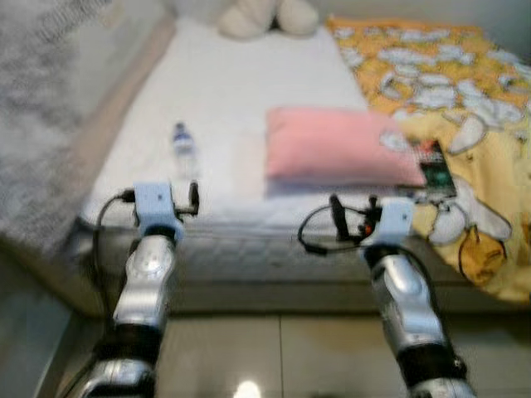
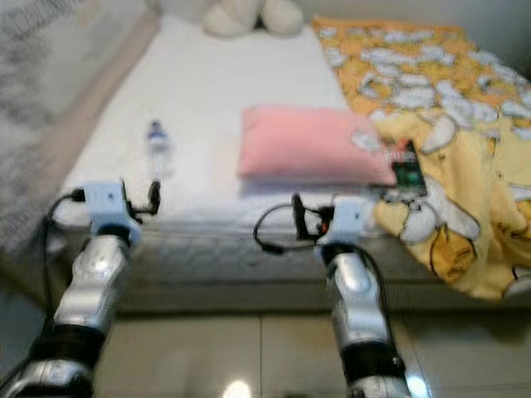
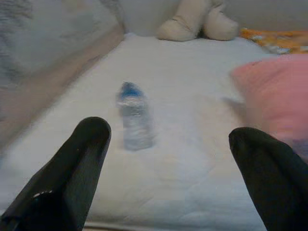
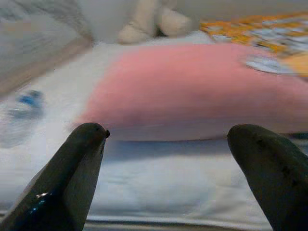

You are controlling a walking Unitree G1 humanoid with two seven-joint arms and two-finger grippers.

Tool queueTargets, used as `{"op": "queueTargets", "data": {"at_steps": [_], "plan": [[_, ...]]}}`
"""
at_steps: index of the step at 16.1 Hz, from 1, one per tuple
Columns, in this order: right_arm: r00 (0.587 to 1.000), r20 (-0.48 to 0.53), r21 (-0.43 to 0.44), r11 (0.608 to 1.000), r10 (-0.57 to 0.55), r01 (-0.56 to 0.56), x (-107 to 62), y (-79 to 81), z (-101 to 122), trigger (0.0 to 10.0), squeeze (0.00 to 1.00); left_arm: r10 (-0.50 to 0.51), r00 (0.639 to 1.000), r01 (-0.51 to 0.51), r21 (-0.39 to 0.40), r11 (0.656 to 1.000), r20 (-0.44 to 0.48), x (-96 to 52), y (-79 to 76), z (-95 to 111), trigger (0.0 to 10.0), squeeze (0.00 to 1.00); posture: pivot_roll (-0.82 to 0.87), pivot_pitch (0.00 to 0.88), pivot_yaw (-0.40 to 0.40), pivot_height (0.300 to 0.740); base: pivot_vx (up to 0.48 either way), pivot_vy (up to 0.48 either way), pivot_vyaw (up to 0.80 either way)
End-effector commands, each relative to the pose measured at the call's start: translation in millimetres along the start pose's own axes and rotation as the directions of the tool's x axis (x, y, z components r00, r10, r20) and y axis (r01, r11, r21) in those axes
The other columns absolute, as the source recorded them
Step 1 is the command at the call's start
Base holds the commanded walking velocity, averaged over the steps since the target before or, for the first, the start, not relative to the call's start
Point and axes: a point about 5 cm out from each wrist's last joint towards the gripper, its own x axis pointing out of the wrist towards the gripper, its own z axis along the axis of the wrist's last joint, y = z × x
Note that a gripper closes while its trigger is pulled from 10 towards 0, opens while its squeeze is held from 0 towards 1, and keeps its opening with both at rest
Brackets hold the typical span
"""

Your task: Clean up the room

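Both arms were up at the bed's [image 1: 249, 240] near edge; left gripper [image 3: 168, 159] and right gripper [image 4: 166, 159] spread wide, empty; bottle [image 1: 184, 148] lay near the left edge, pink pillow [image 1: 332, 149] mid-bed; tidying looked barely begun.

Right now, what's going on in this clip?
The robot stands at the foot of a bed with both arms raised toward it, holding nothing. The left gripper is open and aimed at a water bottle lying on the white sheet. The right gripper is open too, facing a pink pillow. A dark packet lies beside the pillow on a yellow blanket, and a plush toy sits at the far end.
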Motion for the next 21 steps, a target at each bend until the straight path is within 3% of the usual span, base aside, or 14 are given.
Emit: {"op": "queueTargets", "data": {"at_steps": [1, 8, 14, 16, 19, 21], "plan": [[0.999, 0.033, -0.009, 1.0, 0.015, -0.015, 3.5, 4.1, 9.1, 10.0, 0.02, 0.016, 1.0, -0.016, 0.022, 1.0, 0.022, 3.7, 5.4, 6.5, 10.0, 0.0, -0.09, 0.0, -0.008, 0.74, 0.465, 0.0, 0.0], [0.996, 0.065, -0.052, 0.997, 0.055, -0.051, 3.2, 9.5, 18.8, 10.0, 0.02, 0.074, 0.997, -0.074, -0.01, 0.997, 0.013, 21.8, 13.0, 18.5, 10.0, 0.0, -0.1, 0.0, -0.007, 0.74, 0.476, 0.0, 0.0], [0.993, 0.08, -0.078, 0.994, 0.083, -0.077, -0.5, 14.1, 25.2, 10.0, 0.02, 0.078, 0.997, -0.078, -0.018, 0.997, 0.001, 28.3, 8.6, 19.9, 10.0, 0.0, -0.11, 0.0, -0.003, 0.74, 0.48, 0.0, 0.0], [0.988, 0.089, -0.126, 0.985, 0.128, -0.116, -5.7, 21.8, 29.7, 10.0, 0.0, 0.064, 0.997, -0.063, 0.014, 0.998, -0.039, 37.0, 1.9, 20.5, 10.0, 0.0, -0.12, 0.0, -0.009, 0.74, 0.48, 0.0, 0.21], [0.968, 0.067, -0.115, 0.965, 0.244, -0.235, -21.5, 39.7, 37.6, 10.0, 0.0, 0.181, 0.973, -0.171, 0.084, 0.982, -0.142, 52.6, 13.6, 22.8, 10.0, 0.0, -0.15, 0.0, -0.036, 0.74, 0.0, 0.0, 0.0], [0.959, 0.039, -0.109, 0.955, 0.282, -0.277, -39.2, 41.4, 40.8, 10.0, 0.0, 0.257, 0.946, -0.238, 0.114, 0.965, -0.198, 58.2, 24.5, 24.8, 10.0, 0.0, -0.2, 0.0, -0.073, 0.74, 0.0, 0.0, 0.0]]}}
